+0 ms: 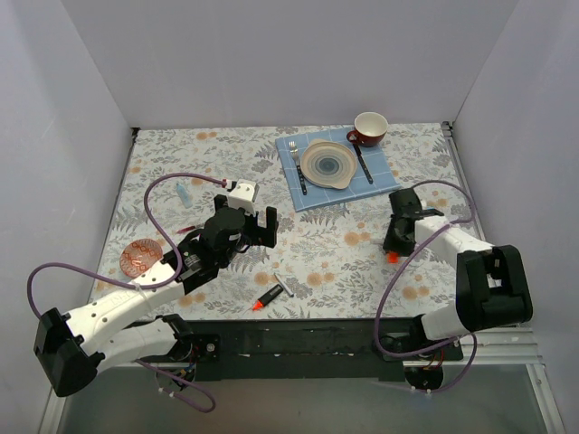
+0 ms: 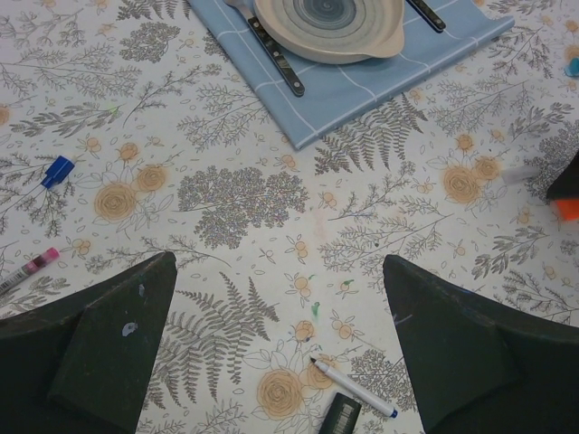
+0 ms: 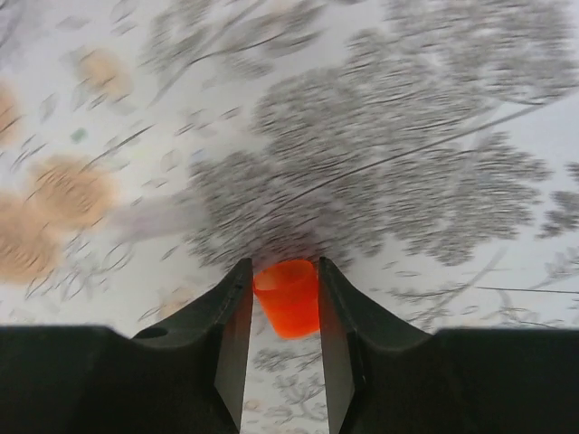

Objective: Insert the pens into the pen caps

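Presently, right hand (image 3: 283, 268): clenched on orange cap (image 3: 288, 303).
Left hand (image 2: 279, 264): released, empty.
Black marker (image 1: 269, 295): near desk edge, closer to your left hand, axis diagonal.

Pen (image 1: 284, 286) lies beside marker (image 1: 269, 296), both before the plate (image 1: 327, 164) on placemat (image 1: 362, 190).

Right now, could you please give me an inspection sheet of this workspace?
Surface: floral cloth, flat.
Job's things: black marker and white pen near the front edge; blue cap and red pen at left; orange cap at right.
Clutter: placemat with plate, fork, knife; red cup; patterned disc.
Grippers: left gripper open, empty; right gripper closed on orange cap.
Cables: purple cables loop above the cloth.
Surroundings: white walls.
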{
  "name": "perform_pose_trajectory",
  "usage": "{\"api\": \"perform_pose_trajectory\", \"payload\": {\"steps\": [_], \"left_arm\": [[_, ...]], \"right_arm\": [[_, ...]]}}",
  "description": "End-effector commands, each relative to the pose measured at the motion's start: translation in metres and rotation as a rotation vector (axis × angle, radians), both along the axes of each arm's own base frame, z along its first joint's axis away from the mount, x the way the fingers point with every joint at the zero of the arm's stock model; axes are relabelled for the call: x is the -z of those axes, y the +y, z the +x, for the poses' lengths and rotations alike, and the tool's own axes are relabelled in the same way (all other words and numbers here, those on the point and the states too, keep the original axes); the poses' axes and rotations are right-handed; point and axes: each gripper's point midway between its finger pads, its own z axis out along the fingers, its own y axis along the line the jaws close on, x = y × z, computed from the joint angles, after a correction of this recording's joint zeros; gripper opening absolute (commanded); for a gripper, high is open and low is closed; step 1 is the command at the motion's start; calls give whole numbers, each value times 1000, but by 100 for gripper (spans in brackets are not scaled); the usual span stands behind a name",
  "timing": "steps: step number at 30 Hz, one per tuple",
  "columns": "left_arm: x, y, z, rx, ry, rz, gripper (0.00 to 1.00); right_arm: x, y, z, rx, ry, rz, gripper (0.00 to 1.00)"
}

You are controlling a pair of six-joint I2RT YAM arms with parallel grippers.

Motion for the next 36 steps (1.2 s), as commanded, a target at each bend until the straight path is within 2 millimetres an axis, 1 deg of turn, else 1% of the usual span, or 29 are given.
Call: {"api": "perform_pose_trajectory", "payload": {"steps": [1, 2, 6, 8, 12, 13, 15, 16, 17, 18, 20, 22, 23, 24, 25, 26, 27, 28, 29, 30, 31, 32, 33, 34, 35, 36], "left_arm": [[-25, 4, 1, -19, -54, -27, 98], [-26, 5, 1, -20, -56, -27, 98], [-27, 6, 1, -25, -60, -28, 98], [-29, 7, 2, -31, -63, -29, 98], [-31, 13, 4, -66, -71, -33, 98], [-33, 16, 4, -83, -74, -32, 98], [-37, 25, 6, -139, -82, -44, 98], [-38, 28, 7, -160, -83, -53, 98], [-40, 36, 8, -208, -90, -59, 98], [-41, 40, 7, -262, -67, -122, 98], [-40, 48, 7, -337, -43, -169, 98], [-36, 53, 3, -410, 16, -242, 98], [-38, 55, 1, -434, 38, -271, 98], [-42, 60, -3, -454, 67, -265, 98], [-50, 59, -5, -476, 89, -314, 98], [-57, 61, -7, -483, 98, -329, 98], [-59, 63, -13, -483, 121, -322, 98], [-86, 65, -17, -462, 98, -388, 98], [-96, 64, -20, -435, 90, -410, 98], [-112, 58, -26, -368, 81, -454, 98], [-125, 55, -31, -316, 64, -484, 98], [-143, 60, -41, -262, 21, -515, 98], [-158, 60, -46, -223, -9, -557, 98], [-167, 58, -53, -175, -22, -582, 98], [-179, 67, -62, -159, -55, -619, 98], [-184, 71, -65, -153, -69, -639, 98]], "right_arm": [[-11, 54, 2, -265, -65, 74, 33], [-11, 66, -2, -310, -67, 84, 33], [-17, 91, -5, -410, -85, 103, 34], [-18, 98, -6, -445, -96, 99, 36], [-28, 107, 1, -501, -149, 105, 45], [-31, 111, 8, -529, -183, 108, 48], [-32, 116, 10, -562, -204, 122, 51], [-34, 118, 11, -573, -208, 130, 55], [-36, 121, 11, -593, -209, 136, 57], [-43, 125, 14, -601, -224, 151, 59], [-52, 132, 16, -629, -248, 169, 63], [-71, 142, 19, -676, -307, 199, 64], [-79, 153, 16, -755, -336, 221, 64], [-95, 175, 14, -848, -406, 303, 64], [-102, 192, 6, -926, -432, 343, 64], [-109, 204, 2, -983, -461, 365, 63], [-117, 217, 2, -1047, -506, 372, 63], [-126, 236, -7, -1127, -537, 386, 61], [-128, 248, -10, -1183, -561, 395, 61], [-138, 266, -18, -1306, -621, 432, 60], [-143, 284, -32, -1440, -670, 460, 60], [-138, 296, -41, -1512, -664, 497, 60], [-141, 307, -49, -1575, -663, 536, 60], [-133, 314, -58, -1628, -612, 531, 61], [-135, 327, -54, -1662, -592, 528, 62], [-131, 333, -60, -1705, -566, 542, 63]]}}
